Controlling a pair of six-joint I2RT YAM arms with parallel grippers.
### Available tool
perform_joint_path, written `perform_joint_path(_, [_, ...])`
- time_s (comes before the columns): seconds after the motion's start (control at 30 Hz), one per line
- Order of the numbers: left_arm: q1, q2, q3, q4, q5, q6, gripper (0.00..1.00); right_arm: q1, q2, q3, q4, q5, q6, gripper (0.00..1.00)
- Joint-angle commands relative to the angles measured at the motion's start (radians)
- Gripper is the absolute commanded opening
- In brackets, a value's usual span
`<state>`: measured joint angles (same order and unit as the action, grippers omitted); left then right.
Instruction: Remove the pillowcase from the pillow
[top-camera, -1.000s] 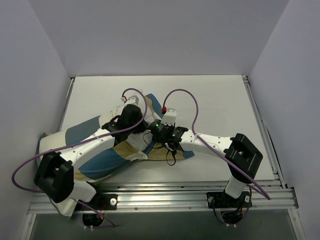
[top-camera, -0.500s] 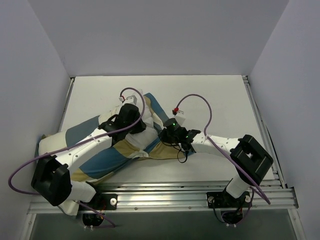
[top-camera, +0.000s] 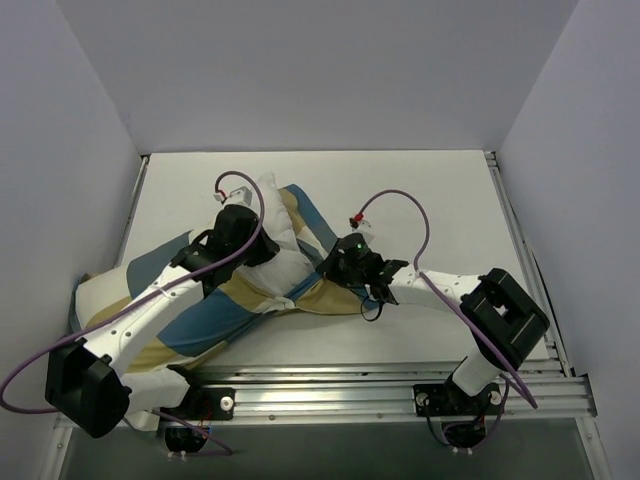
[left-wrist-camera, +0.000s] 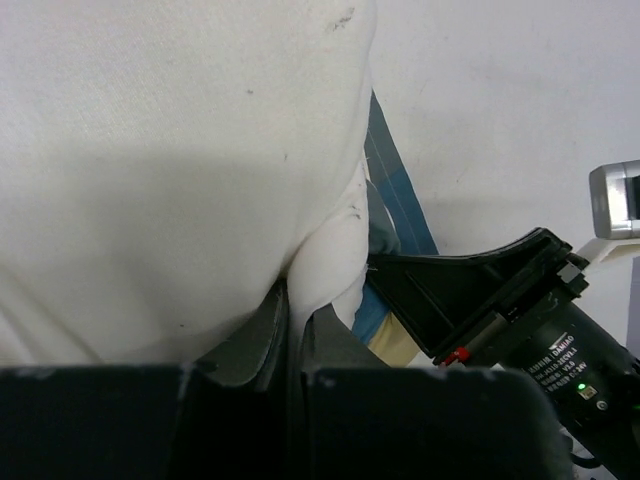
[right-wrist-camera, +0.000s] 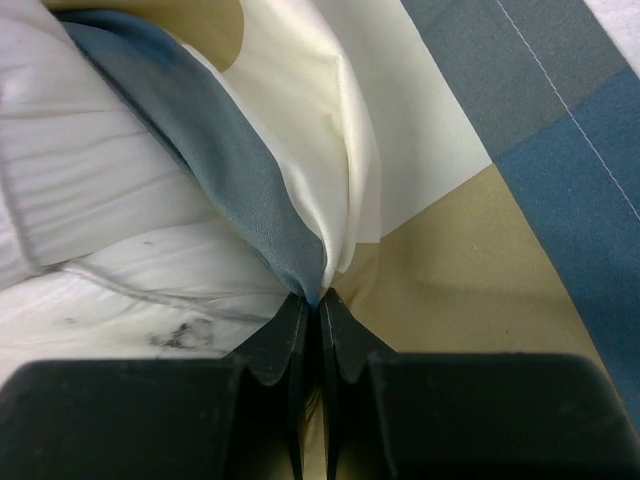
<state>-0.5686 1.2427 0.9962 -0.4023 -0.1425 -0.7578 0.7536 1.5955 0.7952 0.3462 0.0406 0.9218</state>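
The checked pillowcase (top-camera: 215, 315) lies across the table's left and middle, blue, tan and cream. The white pillow (top-camera: 275, 245) bulges out of its open end at mid table. My left gripper (top-camera: 262, 240) is shut on a pinch of the pillow (left-wrist-camera: 200, 150); its fingers (left-wrist-camera: 255, 335) clamp white fabric. My right gripper (top-camera: 330, 268) is shut on the pillowcase's blue edge (right-wrist-camera: 230, 170), just right of the pillow. In the right wrist view (right-wrist-camera: 320, 300) the jaws hold a fold of blue and cream cloth. The right gripper body shows in the left wrist view (left-wrist-camera: 500, 300).
Grey walls close in the white table (top-camera: 430, 200) at the left, back and right. A metal rail (top-camera: 400, 385) runs along the near edge. Purple cables (top-camera: 400, 205) loop over both arms. The pillowcase's far end reaches the left wall (top-camera: 85, 300).
My left gripper has pulled the pillow up and to the left, so more white cushion shows. My right gripper closed on the pillowcase edge and holds it low.
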Motion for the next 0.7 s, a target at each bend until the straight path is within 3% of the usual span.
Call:
perform_joint_path(0.0, [0.081,-0.137,0.073,-0.029,-0.155,-0.029,0.02,-0.129,0.066,-0.119,-0.398,0.272,-0.127,0.00])
perform_joint_path(0.23, [0.114,-0.198,0.022,0.049,-0.215,-0.153,0.02,-0.131,0.072,-0.132,-0.380,0.259,-0.130,0.00])
perform_joint_path(0.43, [0.144,-0.210,0.019,0.130,-0.253,-0.167,0.02,-0.135,0.055,-0.145,-0.356,0.240,-0.144,0.00])
perform_joint_path(0.53, [0.142,-0.119,0.068,0.198,-0.142,-0.098,0.02,-0.135,-0.008,-0.157,-0.324,0.194,-0.164,0.00])
perform_joint_path(0.67, [0.110,0.078,0.182,0.252,0.059,-0.031,0.02,-0.138,-0.254,-0.165,-0.348,0.209,-0.158,0.03])
